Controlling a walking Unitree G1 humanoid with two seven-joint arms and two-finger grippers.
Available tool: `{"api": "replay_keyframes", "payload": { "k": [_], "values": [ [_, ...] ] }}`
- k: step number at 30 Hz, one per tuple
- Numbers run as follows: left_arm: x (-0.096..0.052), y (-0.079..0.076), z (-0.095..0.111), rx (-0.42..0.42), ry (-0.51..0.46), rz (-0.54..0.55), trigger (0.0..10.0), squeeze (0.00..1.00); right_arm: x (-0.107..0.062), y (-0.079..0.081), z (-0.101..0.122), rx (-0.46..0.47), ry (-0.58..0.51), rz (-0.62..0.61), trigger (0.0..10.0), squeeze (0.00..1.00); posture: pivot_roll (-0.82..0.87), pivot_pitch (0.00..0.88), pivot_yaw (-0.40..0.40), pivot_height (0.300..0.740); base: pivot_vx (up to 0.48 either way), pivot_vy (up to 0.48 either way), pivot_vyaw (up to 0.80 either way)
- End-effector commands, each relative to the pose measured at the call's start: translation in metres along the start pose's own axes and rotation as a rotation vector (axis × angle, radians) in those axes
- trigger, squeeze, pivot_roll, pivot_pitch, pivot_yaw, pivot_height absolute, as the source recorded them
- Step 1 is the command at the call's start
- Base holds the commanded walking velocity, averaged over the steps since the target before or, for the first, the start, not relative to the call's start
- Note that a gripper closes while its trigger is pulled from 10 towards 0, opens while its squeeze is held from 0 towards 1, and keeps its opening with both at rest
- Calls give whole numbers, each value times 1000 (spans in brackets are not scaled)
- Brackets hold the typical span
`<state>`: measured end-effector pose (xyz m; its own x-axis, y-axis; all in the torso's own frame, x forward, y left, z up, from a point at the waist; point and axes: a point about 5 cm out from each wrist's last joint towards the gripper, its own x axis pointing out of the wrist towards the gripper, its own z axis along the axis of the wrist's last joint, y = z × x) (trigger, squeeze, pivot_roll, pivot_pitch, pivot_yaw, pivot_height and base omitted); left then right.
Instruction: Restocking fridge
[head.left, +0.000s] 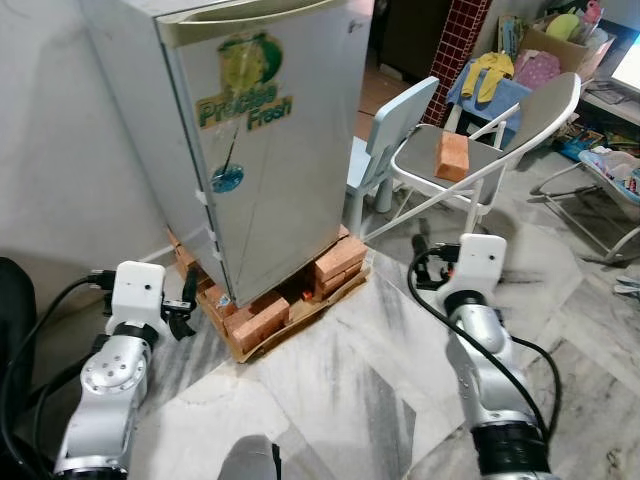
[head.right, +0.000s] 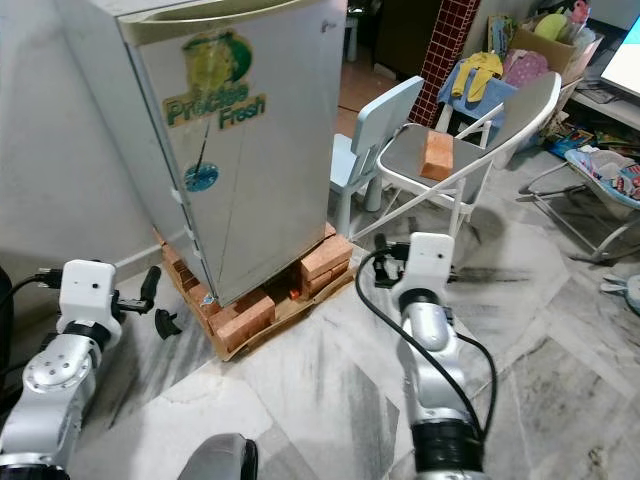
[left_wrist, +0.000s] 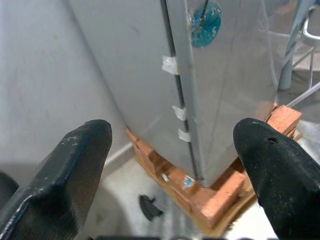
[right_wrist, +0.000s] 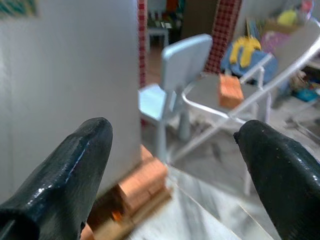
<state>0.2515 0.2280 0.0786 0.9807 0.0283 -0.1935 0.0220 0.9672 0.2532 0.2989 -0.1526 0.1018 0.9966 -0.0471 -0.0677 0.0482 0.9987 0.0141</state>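
Item: small silver single-door fridge (head.left: 265, 140) with a green and yellow "Fresh" sticker, door shut, standing at twelve o'clock from the robot on a plinth of loose red bricks (head.left: 262, 318) over a flattened sheet of cardboard (head.left: 330, 300).

Item: loose orange-red brick, lying on the seat of a grey folding metal chair (head.left: 470, 160) at two o'clock, well apart from the fridge. A pale blue plastic child's chair (head.left: 390, 135) stands between the two.

Item: left gripper (left_wrist: 170, 165), fingers spread wide, holding nothing, aimed at the fridge's lower door edge near the floor at ten o'clock.

Item: right gripper (right_wrist: 175, 165), likewise wide open and empty, pointing toward the chairs.

Hazards, as I judge them:
- A hard tug on the door could rock the fridge on its bricks (they look merely stacked).
- The door edge offers little for the fingers; they may slip off.
- Reaching for the brick on the chair, the right arm could catch the folding chair's frame and tip it.
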Motion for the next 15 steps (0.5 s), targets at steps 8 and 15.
{"api": "replay_keyframes", "payload": {
  "k": [8, 15],
  "values": [
    [3, -11, 6, 14, -51, -67, 10000, 0, -8, -9, -5, -6, 17, -19, 10000, 0, 161, 13, -46, 740, 0, 356, -469],
    [8, -32, 3, 6, -56, -148, 10000, 0, -11, -12, -8, -10, 22, -57, 10000, 0, 114, 24, -17, 740, 0, 0, 0]
  ]
}}
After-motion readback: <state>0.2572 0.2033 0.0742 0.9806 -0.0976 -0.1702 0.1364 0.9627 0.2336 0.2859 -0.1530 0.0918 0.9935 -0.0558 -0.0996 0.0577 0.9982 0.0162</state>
